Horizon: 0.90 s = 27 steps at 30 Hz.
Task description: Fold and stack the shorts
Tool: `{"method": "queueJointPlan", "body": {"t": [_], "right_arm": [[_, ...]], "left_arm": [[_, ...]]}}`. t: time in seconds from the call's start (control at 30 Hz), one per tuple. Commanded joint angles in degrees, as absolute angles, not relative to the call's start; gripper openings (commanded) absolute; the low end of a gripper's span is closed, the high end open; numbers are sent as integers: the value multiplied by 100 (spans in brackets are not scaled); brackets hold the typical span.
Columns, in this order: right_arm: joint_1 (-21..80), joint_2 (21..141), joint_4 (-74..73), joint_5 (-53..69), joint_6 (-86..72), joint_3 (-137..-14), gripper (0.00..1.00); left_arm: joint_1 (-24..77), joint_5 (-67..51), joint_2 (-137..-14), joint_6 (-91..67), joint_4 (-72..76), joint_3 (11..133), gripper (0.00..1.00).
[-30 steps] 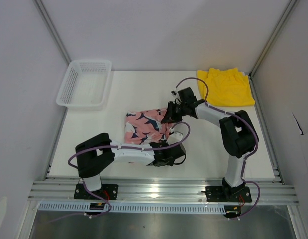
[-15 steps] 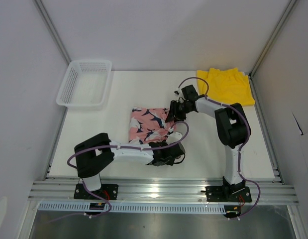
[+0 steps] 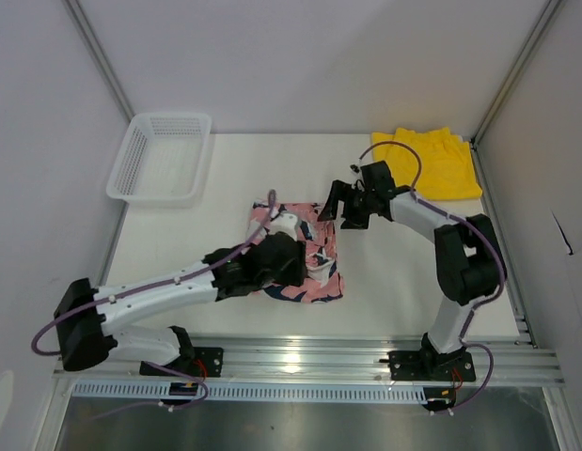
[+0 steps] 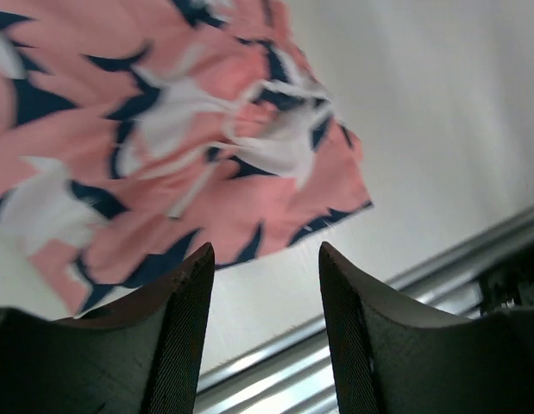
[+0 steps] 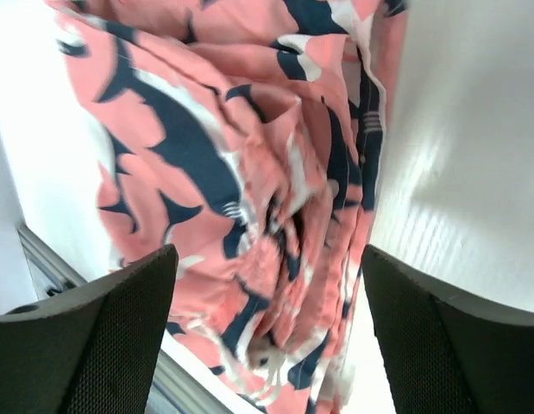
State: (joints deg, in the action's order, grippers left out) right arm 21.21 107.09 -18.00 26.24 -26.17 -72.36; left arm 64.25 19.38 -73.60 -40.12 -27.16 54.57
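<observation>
The pink whale-print shorts (image 3: 314,252) lie folded and a bit rumpled mid-table. They fill the upper left of the left wrist view (image 4: 163,147) and most of the right wrist view (image 5: 249,172). My left gripper (image 4: 265,250) hovers over their near part, open, with only bare table and rail between its fingers (image 4: 176,336). Just off their far right corner my right gripper (image 3: 339,211) stands wide open over the cloth (image 5: 267,254), holding nothing. The yellow shorts (image 3: 427,164) lie flat at the far right corner.
A white mesh basket (image 3: 161,158) stands at the far left of the table. The metal rail (image 3: 300,362) runs along the near edge. Grey walls close in both sides.
My right gripper opened, let go of the pink shorts and drew back to the right. The left arm swung from in front of the shorts to reaching over them, its jaws a little wider.
</observation>
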Motion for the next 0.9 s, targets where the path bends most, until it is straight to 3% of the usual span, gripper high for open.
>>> {"method": "queueJointPlan", "body": {"t": [0.0,0.1,0.33,0.43,0.63,0.87], "right_arm": [[2100,9644,-1030,2111,-3399,-6438,89],[2328,8791,-467,1751,-4261,-5515,78],[3883,7752,34,335,-5519,-4650,73],[4201,7883,298,97,-5678,-4728,61],[4070,8683,535,246,-5529,-5054,27],[3762,9492,870,967,-5519,-4791,7]], "left_arm": [[5645,1532,-6613,-4078,-3191,5002,55],[4827,1310,-6189,-4034,-3181,4519,55],[3929,1126,-6055,-3981,-2989,4087,56],[3867,976,-6170,-3999,-2576,3929,55],[3867,677,-6547,-3894,-2013,3867,53],[3876,440,-6882,-3850,-1864,3727,50]]}}
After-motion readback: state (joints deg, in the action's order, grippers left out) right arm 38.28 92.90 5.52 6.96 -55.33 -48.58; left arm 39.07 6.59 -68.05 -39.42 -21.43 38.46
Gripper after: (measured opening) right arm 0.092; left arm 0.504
